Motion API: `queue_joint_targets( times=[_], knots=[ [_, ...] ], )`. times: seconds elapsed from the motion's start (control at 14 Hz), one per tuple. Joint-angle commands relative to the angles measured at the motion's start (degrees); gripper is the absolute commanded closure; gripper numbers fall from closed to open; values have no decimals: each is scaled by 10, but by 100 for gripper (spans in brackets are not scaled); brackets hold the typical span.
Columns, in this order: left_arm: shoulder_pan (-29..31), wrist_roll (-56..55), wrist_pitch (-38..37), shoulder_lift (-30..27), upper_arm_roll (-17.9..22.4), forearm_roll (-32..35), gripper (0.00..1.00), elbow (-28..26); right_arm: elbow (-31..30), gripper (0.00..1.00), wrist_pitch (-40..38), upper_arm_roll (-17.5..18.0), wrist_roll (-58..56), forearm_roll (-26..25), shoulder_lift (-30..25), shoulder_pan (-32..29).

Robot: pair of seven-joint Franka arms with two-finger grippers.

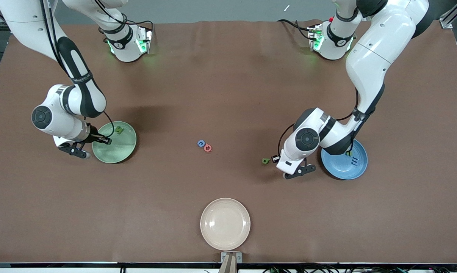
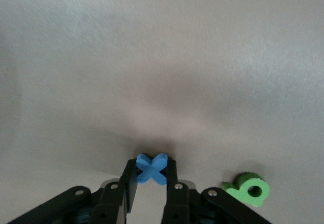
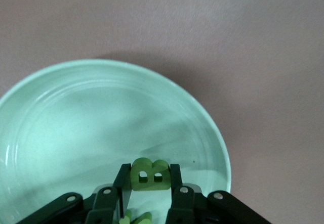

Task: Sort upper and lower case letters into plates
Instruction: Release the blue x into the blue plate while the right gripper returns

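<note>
My left gripper (image 2: 152, 176) is shut on a blue X letter (image 2: 152, 167), low over the bare table. A green letter (image 2: 250, 189) lies on the table beside it; it shows in the front view (image 1: 265, 161) next to the left gripper (image 1: 277, 158). The blue plate (image 1: 338, 170) is close by and holds a green letter (image 1: 349, 153) and a blue letter (image 1: 354, 161). My right gripper (image 3: 149, 181) is shut on a green B letter (image 3: 149, 174) over the mint green plate (image 3: 61, 113). That plate (image 1: 116, 153) holds another green letter (image 1: 118, 130).
A blue letter (image 1: 201, 143) and a pinkish-red letter (image 1: 208, 148) lie together mid-table. A cream-beige plate (image 1: 225, 223) sits near the table's front edge. The arms' bases stand along the back edge.
</note>
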Motion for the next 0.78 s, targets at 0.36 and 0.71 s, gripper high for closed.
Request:
queue_joint_targets(
  times=[0.36,0.71],
  knots=[
    [100,116,-64,-153,-33,12,89,-114,-18,92,2,8,-4,-2,3,-6],
    [253,256,-57,-168,-91,14,89,-175,-4,0,-17,10,5,-1,-2,-1]
  ],
)
